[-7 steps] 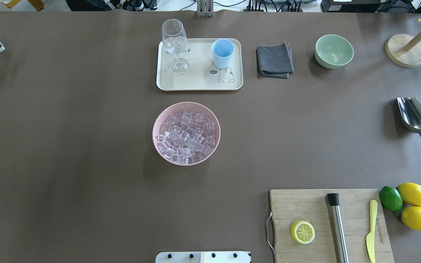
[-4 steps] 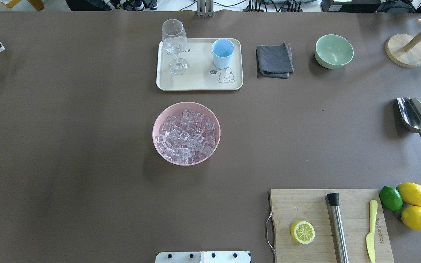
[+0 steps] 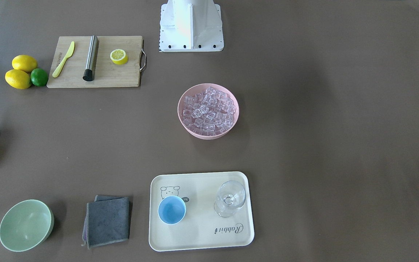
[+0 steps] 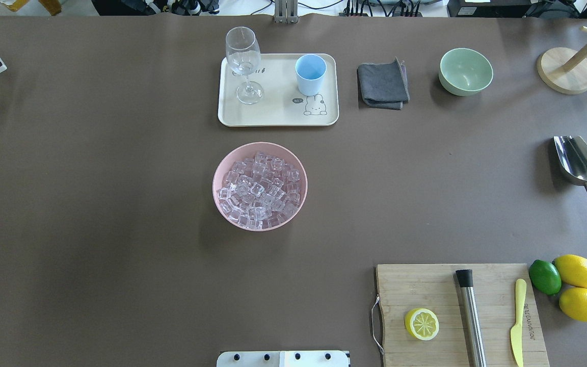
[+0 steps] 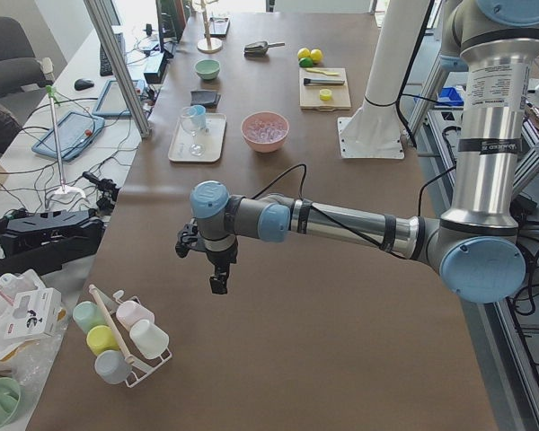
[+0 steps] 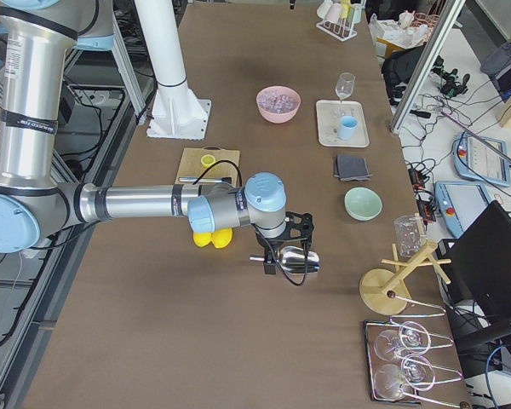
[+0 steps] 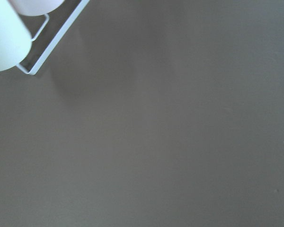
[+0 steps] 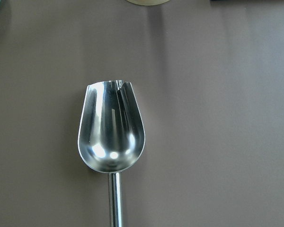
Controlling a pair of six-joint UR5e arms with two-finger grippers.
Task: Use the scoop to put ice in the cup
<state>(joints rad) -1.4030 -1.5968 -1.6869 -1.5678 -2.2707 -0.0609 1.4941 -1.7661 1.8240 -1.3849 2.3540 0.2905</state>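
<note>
- Desk (image 4: 95, 204): brown sheet, no writing.
- Tray (image 4: 273, 114): far side of desk, carries cup and glass. Printed "Rabbit" and a small "hi" bubble.
- Board (image 4: 416, 285): maker's stamp near its edge, too small to read.
- Bowl (image 4: 214, 184): pink, mid-desk, heaped with ice (image 4: 260, 188).
- Right pincer (image 6: 272, 262): hangs above scoop. Seen from the side only, so its gape cannot be told; scoop not yet gripped.
- Left pincer (image 5: 217, 280): over left end of desk, far from the work. Gape cannot be told.
- Scoop (image 4: 578, 163): flat at right edge of desk. Risk: the thin round handle may roll or slip in the grasp.
- Glass (image 4: 243, 56): near cup. Risk: a wide swing tips it.
- Cup (image 4: 310, 74): blue, empty. Risk: its mouth is narrower than the scoop's trough, so cubes may spill onto tray.
</note>
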